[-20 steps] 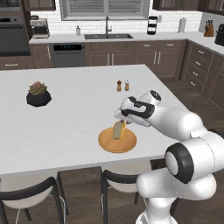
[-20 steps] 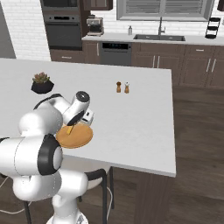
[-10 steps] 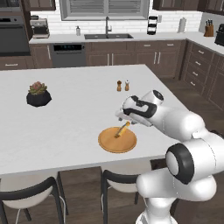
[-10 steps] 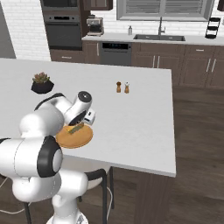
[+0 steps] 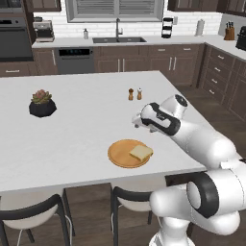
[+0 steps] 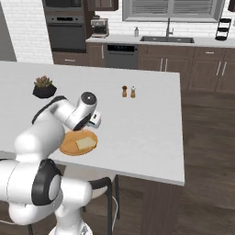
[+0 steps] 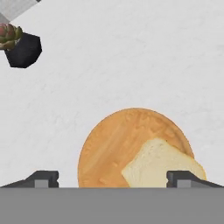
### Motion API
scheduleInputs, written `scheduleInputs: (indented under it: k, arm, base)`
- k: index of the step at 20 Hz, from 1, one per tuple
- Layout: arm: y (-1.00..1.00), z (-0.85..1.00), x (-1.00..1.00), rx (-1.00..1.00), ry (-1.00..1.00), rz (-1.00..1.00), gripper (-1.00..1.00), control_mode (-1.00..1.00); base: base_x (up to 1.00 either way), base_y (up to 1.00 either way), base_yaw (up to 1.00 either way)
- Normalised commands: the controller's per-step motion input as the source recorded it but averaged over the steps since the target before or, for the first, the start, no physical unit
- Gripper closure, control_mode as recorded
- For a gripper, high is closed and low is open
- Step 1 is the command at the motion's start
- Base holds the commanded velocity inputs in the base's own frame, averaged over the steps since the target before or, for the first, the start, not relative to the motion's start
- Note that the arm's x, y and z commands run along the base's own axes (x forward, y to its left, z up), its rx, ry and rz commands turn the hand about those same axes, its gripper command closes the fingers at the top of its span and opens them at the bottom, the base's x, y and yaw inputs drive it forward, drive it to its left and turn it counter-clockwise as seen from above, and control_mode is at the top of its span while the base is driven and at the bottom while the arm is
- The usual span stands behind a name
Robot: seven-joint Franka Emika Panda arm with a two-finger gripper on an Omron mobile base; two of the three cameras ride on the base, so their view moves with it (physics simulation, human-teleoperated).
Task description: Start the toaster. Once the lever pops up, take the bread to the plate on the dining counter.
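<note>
Bread: pale tan squarish slice lies flat on the round orange-brown wooden plate, white counter. Gripper spread apart, empty. You'd find it light, probably crumbly; pinch opposite crust edges.

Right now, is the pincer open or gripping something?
Pincer: open, holding nothing; the pale tan bread slice lies flat on the round orange-brown wooden plate.

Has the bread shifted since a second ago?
Yes. The bread stood on edge under the gripper; now it lies flat on the plate, on the side away from the potted plant.
</note>
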Motion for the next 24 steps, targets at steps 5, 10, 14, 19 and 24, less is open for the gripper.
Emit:
scheduleInputs:
  k: [5, 10, 14, 19, 24]
  arm:
    - [0.16, 0.46, -0.09, -0.06, 0.00, -0.03, -1.00, -1.00]
    - [0.59, 0.20, -0.45, -0.25, 0.00, -0.02, -1.00, -1.00]
    - [-0.09, 0.05, -0.61, -0.16, 0.00, -0.07, -1.00, -1.00]
    - [-0.21, 0.00, -0.50, -0.10, 0.03, -0.11, -1.00, -1.00]
    - [-0.24, 0.02, -0.23, -0.09, 0.06, -0.10, -1.00, -1.00]
  base:
    - [0.00, 0.00, 0.00]
    - [0.00, 0.00, 0.00]
    - [0.00, 0.00, 0.00]
    - [0.00, 0.00, 0.00]
    - [0.00, 0.00, 0.00]
